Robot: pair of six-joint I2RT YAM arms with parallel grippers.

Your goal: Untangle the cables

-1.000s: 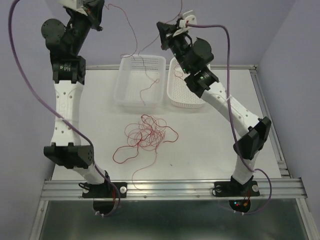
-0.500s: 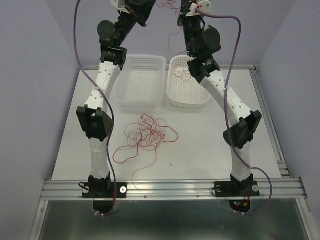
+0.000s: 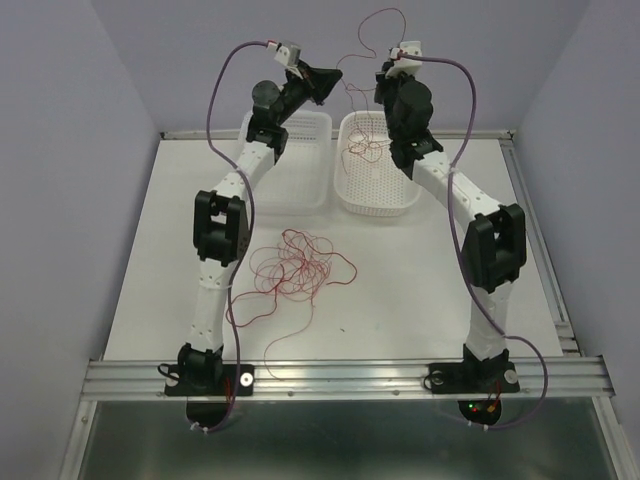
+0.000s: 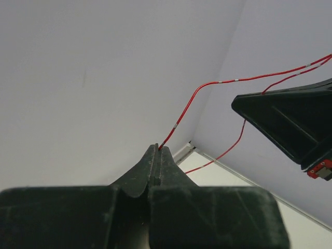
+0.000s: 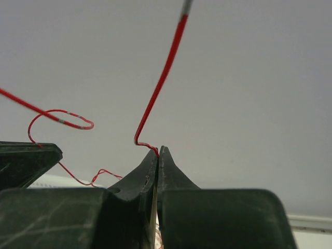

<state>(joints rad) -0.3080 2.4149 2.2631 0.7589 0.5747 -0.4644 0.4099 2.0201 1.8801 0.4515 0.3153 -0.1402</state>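
A tangle of thin red cables (image 3: 295,265) lies on the white table's middle. My left gripper (image 3: 335,74) and right gripper (image 3: 384,70) are raised close together at the back, above the baskets. Both are shut on one red cable (image 3: 365,35) that loops up between them and hangs down into the right basket (image 3: 350,190). In the left wrist view the shut gripper (image 4: 157,149) pinches the cable (image 4: 207,85), with the right gripper (image 4: 290,119) ahead. In the right wrist view the shut gripper (image 5: 158,150) pinches the cable (image 5: 166,72).
A clear left basket (image 3: 305,195) and a white perforated right basket stand side by side at the table's back. Purple walls close in the back and sides. A metal rail (image 3: 340,375) runs along the near edge by the arm bases.
Both arms have moved right and lower, bringing the grippers close together. The held cable has left the left basket and now dangles into the right basket.
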